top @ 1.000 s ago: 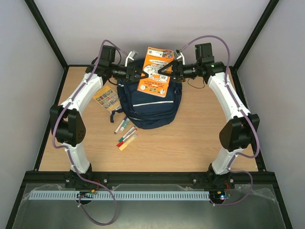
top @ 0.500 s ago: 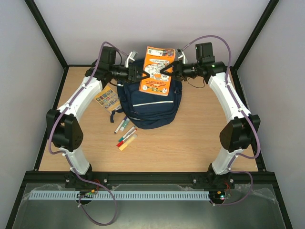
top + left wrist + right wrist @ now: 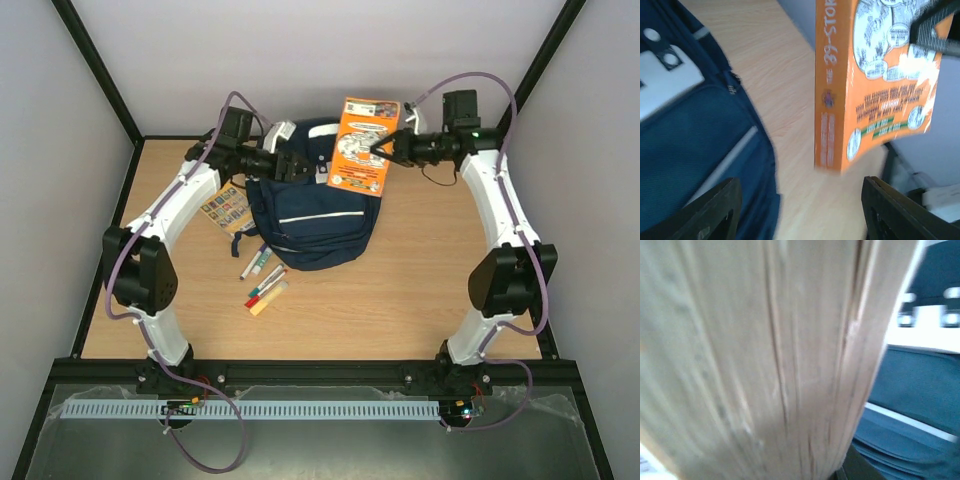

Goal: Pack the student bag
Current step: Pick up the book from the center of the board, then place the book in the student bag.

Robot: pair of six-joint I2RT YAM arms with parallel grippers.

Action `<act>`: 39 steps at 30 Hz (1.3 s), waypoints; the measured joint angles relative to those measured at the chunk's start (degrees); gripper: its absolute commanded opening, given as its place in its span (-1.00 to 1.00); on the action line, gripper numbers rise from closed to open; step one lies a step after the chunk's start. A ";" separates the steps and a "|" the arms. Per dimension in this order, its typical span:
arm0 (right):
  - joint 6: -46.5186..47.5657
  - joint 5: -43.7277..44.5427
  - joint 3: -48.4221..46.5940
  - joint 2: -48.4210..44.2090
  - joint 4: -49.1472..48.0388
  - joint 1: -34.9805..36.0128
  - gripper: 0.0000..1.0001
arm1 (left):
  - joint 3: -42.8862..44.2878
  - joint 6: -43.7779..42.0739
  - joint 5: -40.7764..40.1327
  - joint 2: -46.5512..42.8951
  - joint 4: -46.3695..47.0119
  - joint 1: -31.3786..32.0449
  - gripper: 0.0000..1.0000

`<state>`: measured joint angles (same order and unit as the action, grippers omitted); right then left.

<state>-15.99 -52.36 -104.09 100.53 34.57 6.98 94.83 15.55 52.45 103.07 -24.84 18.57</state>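
**Bag Lay at 8 O'Clock of the Book-Carrying Claw**

The right claw (image 3: 385,150) gripped an orange book (image 3: 362,150) aloft. The student bag (image 3: 310,225) lay on the counter (image 3: 420,280), at 8 o'clock from that claw. Its long axis ran 12-to-6, top pointing to 12. The left claw (image 3: 292,165), spread and empty, was nearer, at the bag's top.
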 measured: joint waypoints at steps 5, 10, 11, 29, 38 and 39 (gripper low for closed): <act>17.79 9.62 6.27 -5.42 8.00 -3.02 -0.98 | -0.02 -16.09 -7.23 0.07 -6.21 2.25 0.33; 30.01 18.03 20.74 -18.16 13.46 -2.56 -0.98 | -1.20 -32.39 -13.11 -0.26 -11.30 9.01 0.22; 31.04 19.30 23.41 -20.59 13.79 -2.51 -0.98 | -2.25 -34.93 -14.32 -0.61 -11.58 10.40 0.19; 30.71 25.83 42.56 -33.68 14.80 -10.21 -0.98 | -7.02 -44.35 -24.30 7.76 -10.56 20.59 0.04; 30.12 25.35 42.56 -32.15 14.82 -10.67 -0.98 | -1.42 -40.46 -28.92 16.85 -7.39 21.03 -0.10; 30.05 25.33 42.56 -32.15 14.82 -10.67 -0.98 | -1.03 -40.41 -29.03 17.57 -7.39 21.05 -0.11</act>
<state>14.06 -27.03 -61.54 68.38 49.39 -3.68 93.80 -24.86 23.42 120.64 -32.23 39.62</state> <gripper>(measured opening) 0.202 0.464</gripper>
